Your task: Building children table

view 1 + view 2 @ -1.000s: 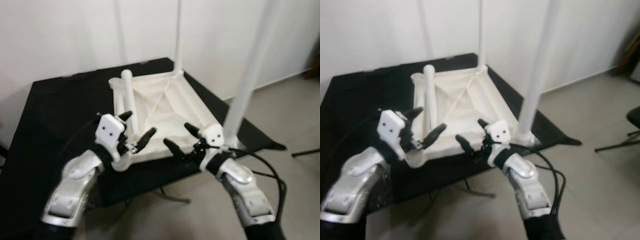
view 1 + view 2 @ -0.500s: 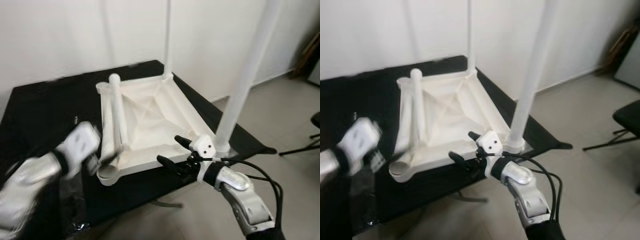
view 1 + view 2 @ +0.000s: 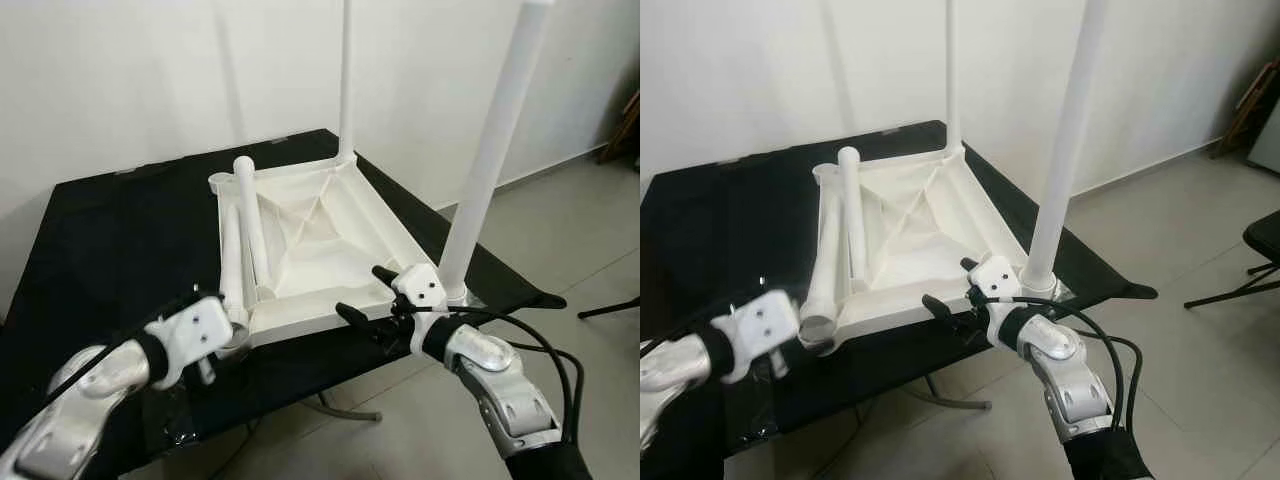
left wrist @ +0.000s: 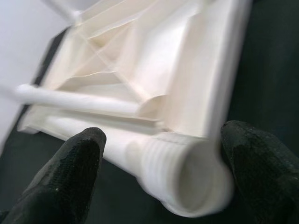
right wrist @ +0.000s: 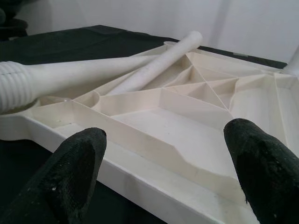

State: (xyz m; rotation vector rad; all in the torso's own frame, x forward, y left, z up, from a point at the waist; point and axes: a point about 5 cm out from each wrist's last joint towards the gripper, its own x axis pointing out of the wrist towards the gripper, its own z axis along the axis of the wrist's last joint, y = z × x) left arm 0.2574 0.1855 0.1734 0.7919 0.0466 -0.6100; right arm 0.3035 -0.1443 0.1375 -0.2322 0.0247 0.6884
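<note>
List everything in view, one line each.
Upturned tabletop: one, white, lying on the black table.
Upright legs: two, white, standing at the tabletop's near right and far right corners.
Loose legs: two, white, lying along the tabletop's left side.
Black table: one, against the white wall.
Left gripper: open, fingers either side of a loose leg's threaded end.
Right gripper: open, at the tabletop's near edge.

Cut off by the top edge: far upright white plastic table leg (image 3: pixel 346 80). Hidden behind the silver left arm's white wrist block (image 3: pixel 190 335): left gripper's fingers.
</note>
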